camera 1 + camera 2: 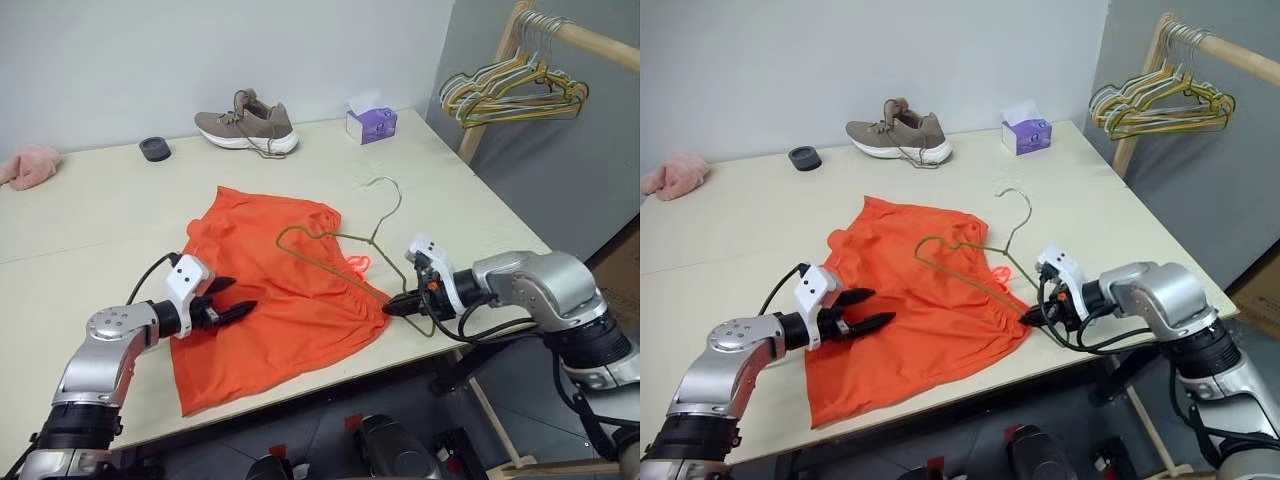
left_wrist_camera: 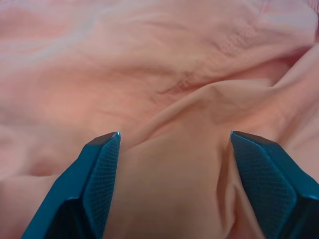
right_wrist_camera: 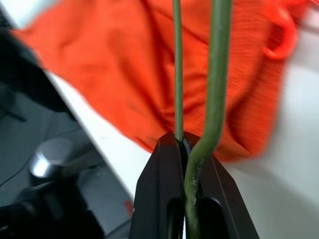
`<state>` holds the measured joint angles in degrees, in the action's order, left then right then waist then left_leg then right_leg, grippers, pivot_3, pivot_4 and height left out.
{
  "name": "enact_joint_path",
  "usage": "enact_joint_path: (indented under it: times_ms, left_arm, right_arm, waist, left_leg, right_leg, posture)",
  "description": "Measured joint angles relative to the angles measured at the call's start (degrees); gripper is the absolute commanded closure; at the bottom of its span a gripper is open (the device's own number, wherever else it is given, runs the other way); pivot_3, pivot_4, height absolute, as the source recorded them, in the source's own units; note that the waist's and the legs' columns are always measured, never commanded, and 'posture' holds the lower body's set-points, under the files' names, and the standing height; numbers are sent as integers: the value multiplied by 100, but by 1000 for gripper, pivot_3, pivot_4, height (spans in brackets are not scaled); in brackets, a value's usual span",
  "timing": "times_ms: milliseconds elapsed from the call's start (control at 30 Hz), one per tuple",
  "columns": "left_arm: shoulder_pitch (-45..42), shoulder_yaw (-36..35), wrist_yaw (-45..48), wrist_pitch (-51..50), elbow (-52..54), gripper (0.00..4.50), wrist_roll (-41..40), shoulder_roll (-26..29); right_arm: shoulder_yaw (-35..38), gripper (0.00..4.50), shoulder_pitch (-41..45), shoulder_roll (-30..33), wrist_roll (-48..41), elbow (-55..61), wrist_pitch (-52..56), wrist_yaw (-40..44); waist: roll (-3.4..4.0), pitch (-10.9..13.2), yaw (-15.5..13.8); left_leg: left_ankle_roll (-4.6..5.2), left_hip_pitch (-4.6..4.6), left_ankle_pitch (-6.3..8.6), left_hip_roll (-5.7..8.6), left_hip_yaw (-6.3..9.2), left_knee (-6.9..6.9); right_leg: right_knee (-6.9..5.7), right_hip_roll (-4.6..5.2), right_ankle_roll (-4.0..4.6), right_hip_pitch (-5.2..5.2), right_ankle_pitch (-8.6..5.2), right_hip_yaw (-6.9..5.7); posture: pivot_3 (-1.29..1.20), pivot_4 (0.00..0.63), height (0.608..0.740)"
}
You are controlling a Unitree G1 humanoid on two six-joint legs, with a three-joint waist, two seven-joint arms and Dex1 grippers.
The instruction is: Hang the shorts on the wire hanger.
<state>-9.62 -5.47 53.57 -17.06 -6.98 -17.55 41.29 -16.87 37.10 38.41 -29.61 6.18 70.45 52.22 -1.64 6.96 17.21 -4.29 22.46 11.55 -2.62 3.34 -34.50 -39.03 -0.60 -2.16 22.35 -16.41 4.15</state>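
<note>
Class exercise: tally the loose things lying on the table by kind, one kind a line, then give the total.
Shorts: 1
Shoe: 1
Tissue box: 1
Pink cloth: 1
Small dark round thing: 1
Total: 5

My arms are silver metal with black joints, white wrist blocks, looping black cables and black two-fingered grippers (image 1: 232, 297), textured inside.

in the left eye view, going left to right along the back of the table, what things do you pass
pink fluffy cloth → small dark round object → grey shoe → purple tissue box → bunched hangers on the wooden rail, past the table's corner.
</note>
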Motion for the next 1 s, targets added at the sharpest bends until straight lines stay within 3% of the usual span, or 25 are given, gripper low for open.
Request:
enact_joint_path:
  times_ms: [400, 700, 1000]
  left_arm:
    - [252, 82, 288, 10, 89, 774, 42, 17]
    - [257, 117, 342, 10, 172, 774, 87, 16]
    - [224, 135, 345, 25, 170, 774, 101, 0]
  right_arm:
    - [229, 4500, -522, 1145, 57, -277, -135, 402]
    - [281, 4500, -1195, 1996, -307, 473, -155, 1072]
    - [337, 4500, -1504, 2273, -436, 850, -259, 1320]
  waist:
    - [1, 1, 29]
    - [3, 2, 29]
    - [3, 3, 56]
  left_leg:
    - [1, -1, 1, -1, -1, -4]
    - [0, -1, 1, -1, -2, -4]
    - [0, -3, 2, -1, -3, -7]
  right_leg:
    - [1, 0, 0, -1, 0, 0]
    - [2, 0, 1, 0, -1, 1]
    - [2, 0, 1, -1, 0, 2]
  posture:
    - [-250, 70, 740]
    - [-269, 77, 740]
    - [-272, 81, 740]
